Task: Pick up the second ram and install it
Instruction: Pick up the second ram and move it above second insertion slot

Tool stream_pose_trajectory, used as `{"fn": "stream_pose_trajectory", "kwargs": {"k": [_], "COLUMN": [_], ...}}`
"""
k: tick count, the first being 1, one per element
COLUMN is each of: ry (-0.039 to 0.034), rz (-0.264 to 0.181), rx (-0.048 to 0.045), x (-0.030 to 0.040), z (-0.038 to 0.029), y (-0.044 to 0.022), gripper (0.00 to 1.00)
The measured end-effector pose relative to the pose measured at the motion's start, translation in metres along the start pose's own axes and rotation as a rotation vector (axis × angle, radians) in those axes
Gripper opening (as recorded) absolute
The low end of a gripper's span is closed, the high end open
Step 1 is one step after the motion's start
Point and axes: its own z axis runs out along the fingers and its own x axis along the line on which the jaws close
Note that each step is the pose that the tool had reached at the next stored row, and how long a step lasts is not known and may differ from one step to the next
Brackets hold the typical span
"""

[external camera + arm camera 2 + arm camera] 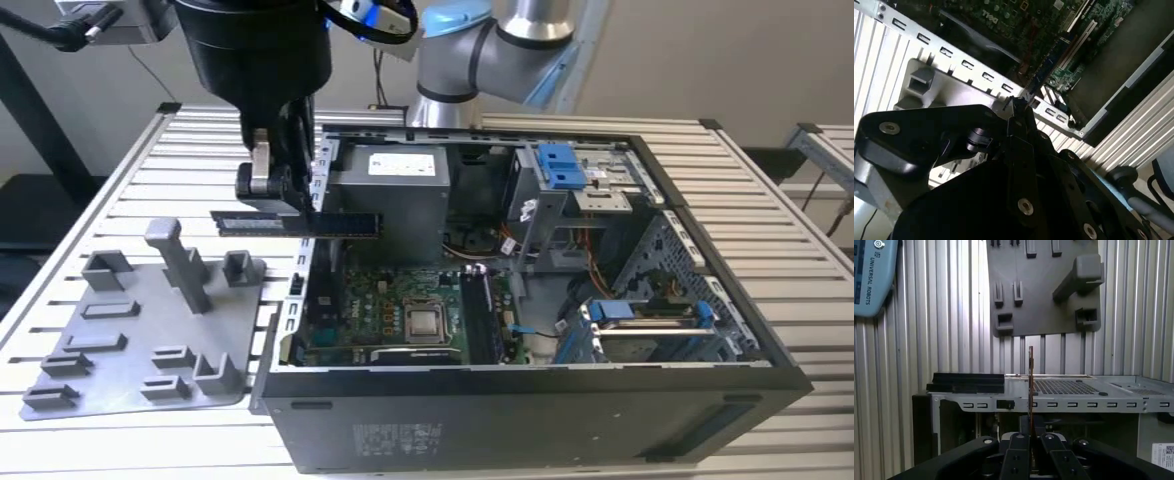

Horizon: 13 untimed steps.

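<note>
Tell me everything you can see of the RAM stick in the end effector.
The second ram is a long, thin, near-black board with a pale label toward one end. The end effector grips it from above, holding it level and on edge in the air over the side wall of the open computer case, beside the grey fixture plate.

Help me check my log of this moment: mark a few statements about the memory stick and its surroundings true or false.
1. The gripper is shut on the long, thin, dark memory stick. True.
2. The memory stick is seated in a motherboard slot. False: it is held in the air, level, over the edge of the open black computer case.
3. The silver square processor sits inside the case. True.
4. The grey plastic fixture plate lies inside the case. False: it lies beside the case on the slatted metal table.
</note>
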Motion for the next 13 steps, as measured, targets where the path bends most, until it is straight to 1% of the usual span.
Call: {"fn": "stream_pose_trajectory", "kwargs": {"k": [13], "ry": [0.0], "rz": [0.0], "rx": [0.0], "x": [-0.0005], "z": [0.0], "y": [-0.0302], "gripper": [0.14]}}
